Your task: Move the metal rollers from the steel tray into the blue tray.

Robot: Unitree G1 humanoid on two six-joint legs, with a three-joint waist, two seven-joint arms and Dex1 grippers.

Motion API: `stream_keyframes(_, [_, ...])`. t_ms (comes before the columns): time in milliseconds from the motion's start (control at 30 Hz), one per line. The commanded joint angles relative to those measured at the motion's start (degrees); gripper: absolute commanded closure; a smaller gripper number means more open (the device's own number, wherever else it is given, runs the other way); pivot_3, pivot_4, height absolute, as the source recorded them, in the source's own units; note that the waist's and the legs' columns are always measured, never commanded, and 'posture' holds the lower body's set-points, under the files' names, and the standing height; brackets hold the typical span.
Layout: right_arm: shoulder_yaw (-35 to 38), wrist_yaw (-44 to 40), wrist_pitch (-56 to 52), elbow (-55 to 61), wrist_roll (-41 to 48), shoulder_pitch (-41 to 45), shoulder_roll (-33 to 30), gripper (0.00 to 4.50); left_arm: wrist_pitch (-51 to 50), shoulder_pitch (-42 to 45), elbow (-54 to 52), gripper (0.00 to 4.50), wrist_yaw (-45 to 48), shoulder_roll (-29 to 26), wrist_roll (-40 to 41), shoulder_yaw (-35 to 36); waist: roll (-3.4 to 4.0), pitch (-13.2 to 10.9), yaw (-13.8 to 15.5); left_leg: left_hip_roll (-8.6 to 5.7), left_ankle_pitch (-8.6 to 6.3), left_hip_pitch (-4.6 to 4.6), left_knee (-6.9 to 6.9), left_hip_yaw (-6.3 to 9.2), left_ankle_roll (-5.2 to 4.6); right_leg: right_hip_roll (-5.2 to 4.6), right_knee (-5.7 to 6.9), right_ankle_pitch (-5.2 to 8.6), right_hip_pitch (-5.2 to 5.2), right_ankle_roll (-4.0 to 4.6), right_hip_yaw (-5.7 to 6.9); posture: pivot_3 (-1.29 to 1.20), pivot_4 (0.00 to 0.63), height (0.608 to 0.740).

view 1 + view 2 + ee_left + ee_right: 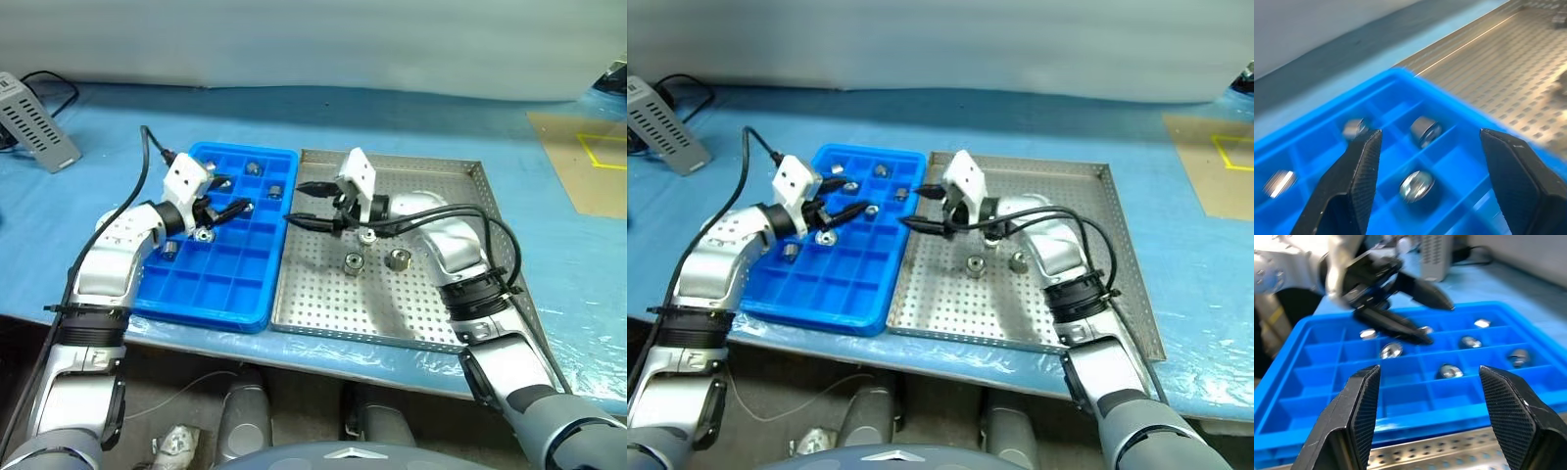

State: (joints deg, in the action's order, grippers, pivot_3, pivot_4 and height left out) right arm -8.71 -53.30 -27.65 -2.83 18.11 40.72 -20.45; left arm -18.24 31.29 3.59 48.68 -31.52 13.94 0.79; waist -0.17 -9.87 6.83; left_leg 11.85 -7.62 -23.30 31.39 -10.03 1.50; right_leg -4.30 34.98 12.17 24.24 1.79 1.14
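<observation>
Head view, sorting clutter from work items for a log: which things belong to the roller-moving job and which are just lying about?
Job:
- metal rollers, some left in the steel tray, others already in the blue tray
- steel tray
- blue tray
- left tool, open
- right tool, open

Lying about:
- grey vented box
- brown board

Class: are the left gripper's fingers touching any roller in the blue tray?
Apart. In the left wrist view the left gripper is open above the blue tray, fingers empty, rollers lying loose in compartments below.
</observation>
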Motion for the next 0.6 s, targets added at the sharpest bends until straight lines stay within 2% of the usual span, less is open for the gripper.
stream_keyframes(33, [4.57, 1.30, -2.35, 5.03, 2.67, -2.13, -2.60, 1.16, -0.60, 4.06, -1.32, 1.14, 4.71, 1.32, 2.17, -3.21, 0.00, 0.00, -0.02, -0.01, 0.00, -0.01, 0.01, 0.00, 0.00, 0.00, 0.00, 0.00, 0.00, 0.00, -0.01, -0.05, 0.150, 0.740])
stream_keyframes(167, [7.62, 5.43, -2.88, 7.05, 1.79, -5.45, -4.95, 1.16, 2.75, 8.11, 5.12, 1.14, 9.11, 4.85, -0.61, -9.75, 0.01, 0.01, -0.77, -0.01, 0.02, 0.01, 0.03, -0.02, 0.02, 0.01, 0.02, 0.00, -0.01, 0.00, -0.03, -0.13, 0.150, 0.740])
stream_keyframes(367, [9.77, 10.73, -5.68, 15.29, 2.27, -12.07, -6.05, 1.16, 2.40, 11.51, 13.83, 1.14, 19.58, 10.24, -1.73, -18.33, 0.01, 0.01, -3.41, -0.01, 0.02, 0.03, 0.06, -0.05, -0.01, 0.06, 0.00, -0.01, 0.00, -0.01, -0.10, -0.27, 0.150, 0.740])
stream_keyframes(600, [11.93, 15.51, -7.58, 21.30, 2.28, -17.82, -7.04, 1.16, 7.03, 14.78, 23.46, 1.14, 24.27, 12.81, -4.68, -20.72, 0.02, 0.01, -5.92, -0.02, -0.07, 0.11, 0.05, -0.09, -0.18, 0.09, -0.03, -0.01, -0.04, -0.01, -0.19, -0.39, 0.150, 0.740])
